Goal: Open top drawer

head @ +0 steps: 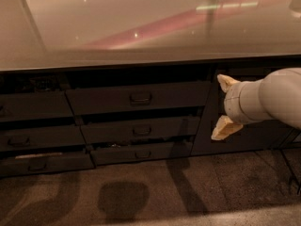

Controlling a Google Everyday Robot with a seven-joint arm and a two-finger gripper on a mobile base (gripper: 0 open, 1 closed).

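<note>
The top drawer (103, 99) is the wide dark front just under the countertop, with a small rectangular pull handle (140, 97) at its middle. None of its inside shows. My gripper (221, 106) comes in from the right on a pale rounded arm (268, 100) and hangs in front of the cabinets, to the right of the drawer's end and apart from the handle. It is open, with one cream fingertip (226, 82) high, the other low, and nothing between them.
A glossy pale countertop (141, 27) overhangs the cabinets. Two shallower drawer fronts (141, 130) lie below the top drawer, with another stack of drawers (37, 135) to the left. A dark cabinet door (204, 126) is behind the gripper. Speckled floor (141, 197) spreads in front.
</note>
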